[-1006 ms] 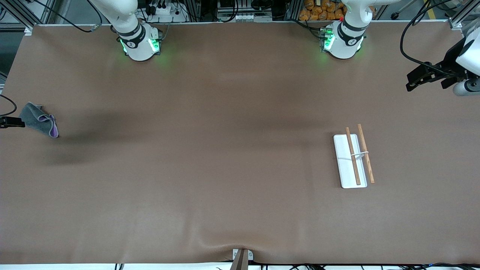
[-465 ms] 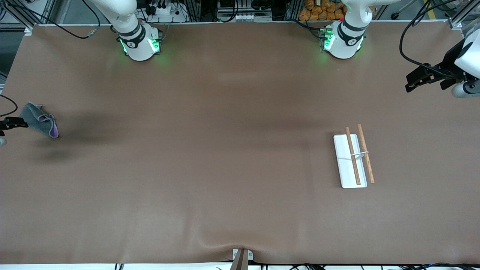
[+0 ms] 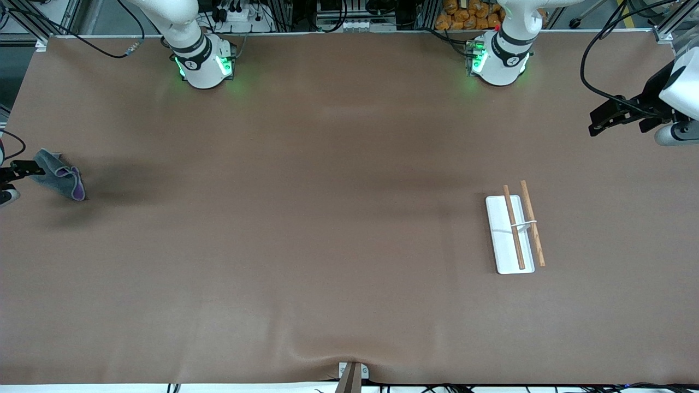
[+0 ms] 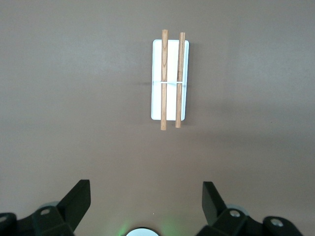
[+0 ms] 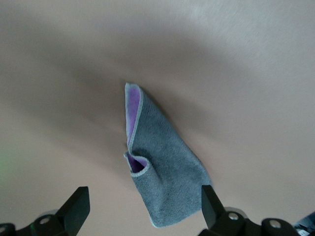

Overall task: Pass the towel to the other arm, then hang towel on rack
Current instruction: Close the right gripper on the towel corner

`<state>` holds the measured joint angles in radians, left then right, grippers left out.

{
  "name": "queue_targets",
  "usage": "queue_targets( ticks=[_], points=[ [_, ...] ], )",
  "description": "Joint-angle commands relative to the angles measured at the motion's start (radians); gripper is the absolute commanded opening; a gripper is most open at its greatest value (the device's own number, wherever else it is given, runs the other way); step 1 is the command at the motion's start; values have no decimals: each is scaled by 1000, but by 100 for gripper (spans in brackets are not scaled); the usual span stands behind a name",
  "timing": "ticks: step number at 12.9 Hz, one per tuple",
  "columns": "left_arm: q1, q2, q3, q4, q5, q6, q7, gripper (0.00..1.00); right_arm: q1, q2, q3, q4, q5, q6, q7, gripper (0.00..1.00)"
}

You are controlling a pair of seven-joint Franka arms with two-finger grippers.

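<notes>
So the right pincer (image 3: pixel 24 170) is hovering right at the edge of the worktop (image 3: pixel 327 245) on the right arm's end, over the edge of the towel (image 3: pixel 57 177). In the right wrist view its two black fingers (image 5: pixel 74 209) are spread wide apart with nothing between them, and the towel (image 5: pixel 157 172) sits on the brown surface below the gap. No contact that I can make out.

The towel itself is lying crumpled on the worktop, mostly grey side up, with one edge folded over so a strip of purple shows along it. It's well away from everything else, way over at the right arm's end.

The left pincer (image 3: pixel 598 117) is up in the air at the left arm's end of the worktop, waiting. Its wrist view shows the fingers (image 4: pixel 76 201) held wide open too, empty, looking down at the rack (image 4: pixel 168 81).

The rack (image 3: pixel 513 229) sits on the worktop toward the left arm's end, well apart from the towel. White flat base, two thin wooden rods running side by side along it, joined by a thin white crosspiece at about the middle. Nothing hanging on it.
</notes>
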<state>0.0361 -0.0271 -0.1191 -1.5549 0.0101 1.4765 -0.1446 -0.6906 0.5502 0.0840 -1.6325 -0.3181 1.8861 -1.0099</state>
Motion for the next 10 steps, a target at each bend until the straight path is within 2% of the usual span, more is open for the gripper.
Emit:
queue_targets(
  ticks=[1, 4, 6, 9, 10],
  points=[
    [-1, 1, 1, 6, -2, -10, 16, 100, -50, 5, 22, -33, -21, 10, -41, 100],
    [1, 1, 1, 6, -2, -10, 16, 100, -86, 20, 23, -93, -19, 83, -55, 98],
    [1, 3, 1, 6, -2, -10, 16, 100, -112, 23, 23, -108, -12, 93, -107, 78],
    [1, 3, 1, 6, -2, -10, 16, 100, -133, 40, 25, -124, -3, 113, -121, 65],
    [1, 3, 1, 6, -2, -9, 16, 100, -133, 42, 25, -125, -1, 113, -121, 53]
  ],
)
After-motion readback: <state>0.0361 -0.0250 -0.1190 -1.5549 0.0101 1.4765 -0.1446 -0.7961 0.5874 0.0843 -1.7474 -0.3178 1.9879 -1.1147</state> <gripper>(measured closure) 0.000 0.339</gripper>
